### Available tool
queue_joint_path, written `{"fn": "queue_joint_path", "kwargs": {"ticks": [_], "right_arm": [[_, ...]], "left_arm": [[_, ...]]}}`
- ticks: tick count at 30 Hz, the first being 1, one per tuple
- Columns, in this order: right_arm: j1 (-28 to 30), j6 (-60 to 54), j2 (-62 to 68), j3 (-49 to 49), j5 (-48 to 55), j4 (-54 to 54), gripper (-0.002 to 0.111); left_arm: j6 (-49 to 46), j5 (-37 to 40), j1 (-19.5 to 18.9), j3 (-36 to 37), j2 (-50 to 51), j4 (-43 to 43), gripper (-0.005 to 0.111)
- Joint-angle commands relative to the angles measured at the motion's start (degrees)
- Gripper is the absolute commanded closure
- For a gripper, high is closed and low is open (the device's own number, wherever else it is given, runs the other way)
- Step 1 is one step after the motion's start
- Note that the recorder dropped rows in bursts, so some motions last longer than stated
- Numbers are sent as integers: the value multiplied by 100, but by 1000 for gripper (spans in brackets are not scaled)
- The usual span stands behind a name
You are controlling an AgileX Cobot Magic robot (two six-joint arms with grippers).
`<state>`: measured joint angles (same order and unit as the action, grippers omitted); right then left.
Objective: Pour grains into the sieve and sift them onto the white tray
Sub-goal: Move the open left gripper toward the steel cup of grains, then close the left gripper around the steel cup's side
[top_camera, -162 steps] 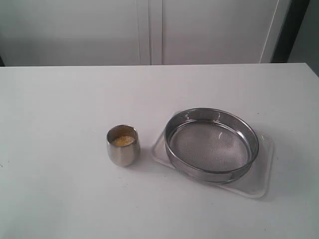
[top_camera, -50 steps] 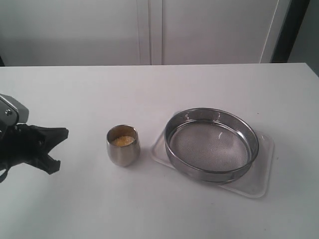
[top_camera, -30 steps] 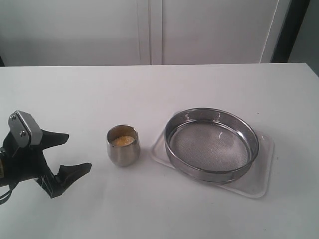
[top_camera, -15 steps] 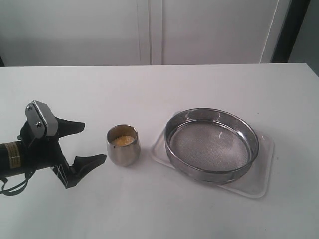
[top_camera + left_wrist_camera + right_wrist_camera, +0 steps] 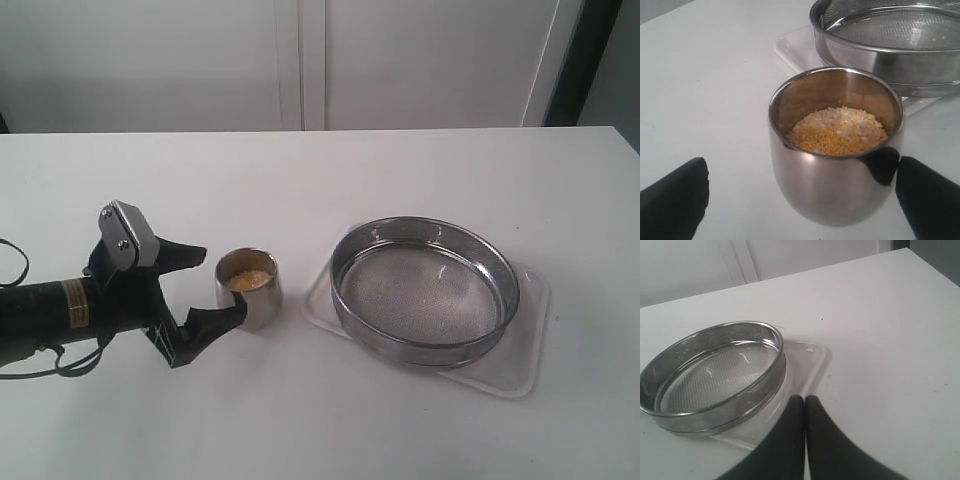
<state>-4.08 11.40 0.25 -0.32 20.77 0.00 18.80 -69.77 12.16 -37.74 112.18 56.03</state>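
Note:
A small steel cup (image 5: 248,290) stands on the white table left of the sieve, with the yellow and whitish grains (image 5: 837,130) inside it. My left gripper (image 5: 221,282) is open, one black finger on each side of the cup (image 5: 835,170); one finger (image 5: 927,200) is close to the wall, the other (image 5: 675,200) well apart. The wide metal sieve (image 5: 425,288) rests on the white tray (image 5: 528,350), its mesh bare. My right gripper (image 5: 805,400) is shut on nothing beside the tray's corner (image 5: 812,360) and the sieve (image 5: 715,375); the exterior view does not show it.
The white table (image 5: 320,180) reaches back to a pale wall of cabinet doors (image 5: 300,60). The left arm's black body (image 5: 60,310) lies low over the table at the left edge. A few specks dot the table near the tray.
My left arm has come in from the left edge toward the cup, and its open fingers now flank the cup. Cup, sieve and tray have not moved.

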Motion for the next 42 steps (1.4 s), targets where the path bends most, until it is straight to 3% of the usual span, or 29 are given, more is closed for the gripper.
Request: {"fn": "queue_joint_path", "kwargs": {"ticks": [1,11,20,42], "right_arm": [[11,21,-25,32,-72,0,108],[11,125,-25,32,-72,0,108],[11,125,-25,32,-72,0,108],[11,125,-25,32,-72,0,108]], "left_arm": [[132,-19,186,-163,160,18,1],[373,-19,456,-843,664,-10,1],[546,-19,459,-1283,1039,45,1],[436,-19,459,-1439,1053,-292,1]]}}
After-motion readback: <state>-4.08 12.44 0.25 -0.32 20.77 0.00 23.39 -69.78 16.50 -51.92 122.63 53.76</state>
